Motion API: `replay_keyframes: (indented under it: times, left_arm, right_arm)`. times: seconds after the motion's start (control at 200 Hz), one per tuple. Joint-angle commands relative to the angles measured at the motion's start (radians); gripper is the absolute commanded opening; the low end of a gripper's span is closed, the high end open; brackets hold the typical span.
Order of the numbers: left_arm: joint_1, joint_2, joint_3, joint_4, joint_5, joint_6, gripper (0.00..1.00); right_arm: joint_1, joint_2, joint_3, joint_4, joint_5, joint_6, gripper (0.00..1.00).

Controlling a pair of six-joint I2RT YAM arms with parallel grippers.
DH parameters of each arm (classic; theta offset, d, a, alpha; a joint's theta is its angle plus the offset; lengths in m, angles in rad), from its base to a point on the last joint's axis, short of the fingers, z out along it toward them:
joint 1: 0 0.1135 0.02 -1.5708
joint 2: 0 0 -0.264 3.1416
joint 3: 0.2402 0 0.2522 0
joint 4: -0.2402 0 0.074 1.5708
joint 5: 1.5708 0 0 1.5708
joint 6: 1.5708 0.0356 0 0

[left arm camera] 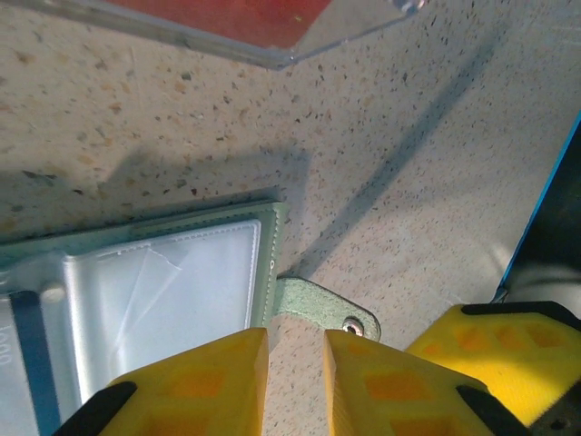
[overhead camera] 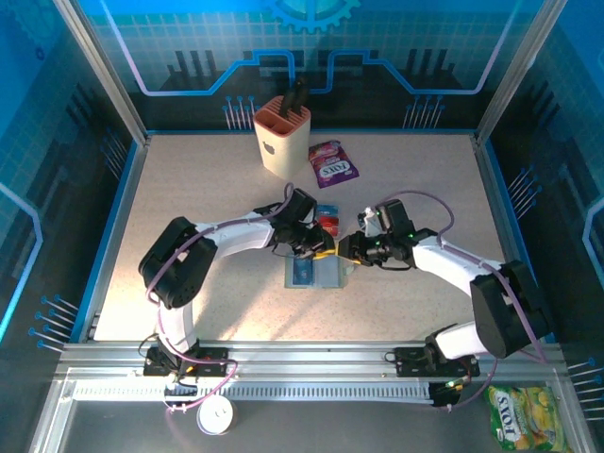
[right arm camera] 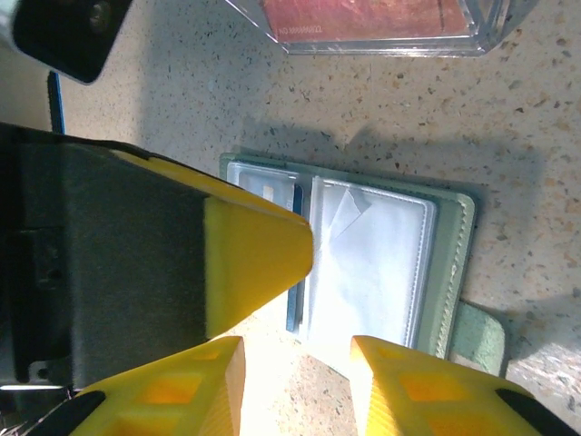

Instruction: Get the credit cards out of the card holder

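The holder (right arm camera: pixel 381 263) lies open, sleeves up, below the narrowly parted left gripper (left arm camera: pixel 295 352) and spread right gripper (right arm camera: pixel 298 361), both empty, probably so the blue card (right arm camera: pixel 294 309) can be reached.

The left claw (overhead camera: pixel 319 250) and right claw (overhead camera: pixel 345 253) crowd the card holder (overhead camera: pixel 313 276); a clear box lies just behind it.

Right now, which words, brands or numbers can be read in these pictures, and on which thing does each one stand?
"FOX'S": on the purple candy packet.
"FOX'S", sideways: on the yellow-green packet at the near right corner.
Small print on the red card: too small to read.
Digits inside the card holder, at the picture's edge: cut off, unreadable.
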Motion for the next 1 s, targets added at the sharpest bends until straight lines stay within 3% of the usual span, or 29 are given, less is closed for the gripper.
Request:
replay_keyframes:
  times: [0.0, 0.525, 0.995]
  left_arm:
    - [0.03, -0.069, -0.039, 0.005, 0.034, 0.018, 0.24]
    - [0.156, -0.224, -0.326, 0.127, 0.044, 0.03, 0.22]
    - [0.158, -0.215, -0.41, 0.153, 0.036, 0.056, 0.05]
  right_arm:
    - [0.026, 0.033, 0.041, -0.016, -0.007, 0.018, 0.37]
    - [0.188, 0.199, 0.154, -0.02, 0.066, 0.059, 0.36]
    - [0.239, 0.312, 0.239, -0.032, 0.063, 0.056, 0.35]
